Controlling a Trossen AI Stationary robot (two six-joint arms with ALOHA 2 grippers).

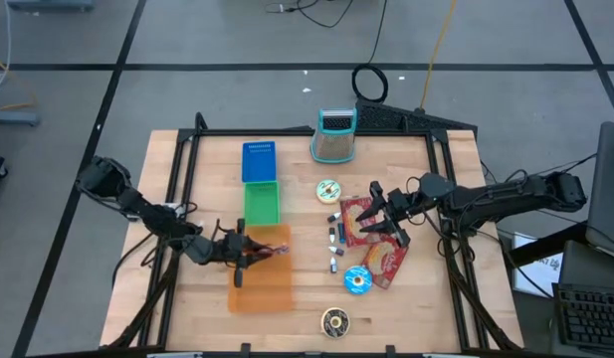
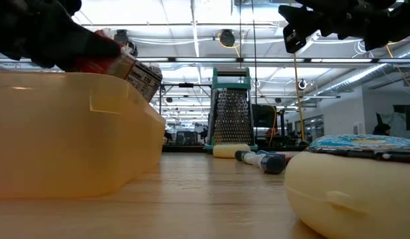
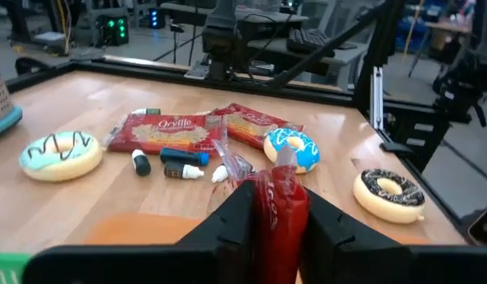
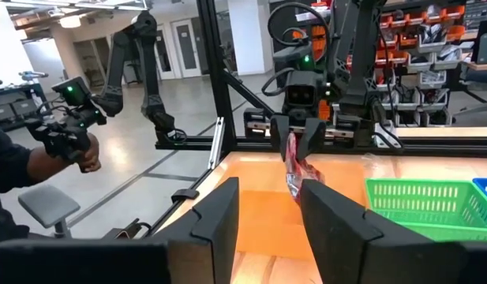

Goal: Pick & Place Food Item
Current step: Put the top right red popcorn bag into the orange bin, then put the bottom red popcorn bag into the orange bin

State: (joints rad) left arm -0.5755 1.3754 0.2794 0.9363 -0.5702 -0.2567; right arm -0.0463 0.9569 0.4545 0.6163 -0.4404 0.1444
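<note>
Left tool [image 1: 249,251] is over the orange bin [image 1: 262,283] at the front-left of the surface [image 1: 297,308], fingers [image 3: 239,217] clamped on a red snack packet [image 3: 279,201]. Packet hangs above the bin, not resting in it; the right wrist view shows it dangling between the jaws. Behind the orange bin: green bin [image 1: 262,203], then blue bin [image 1: 258,162]. Grater [image 1: 334,135] upright at the back centre. Mid-surface: pale donut [image 1: 328,189], small bottles [image 1: 335,235], two red popcorn packs [image 1: 378,244], blue donut [image 1: 358,280] touching the packs, dark donut [image 1: 334,320] near the front edge. Right tool [image 1: 386,211] hovers above the popcorn packs, jaws apart, holding nothing. A person's hand [image 4: 77,150] holds a controller off the surface, seen in the right wrist view.
</note>
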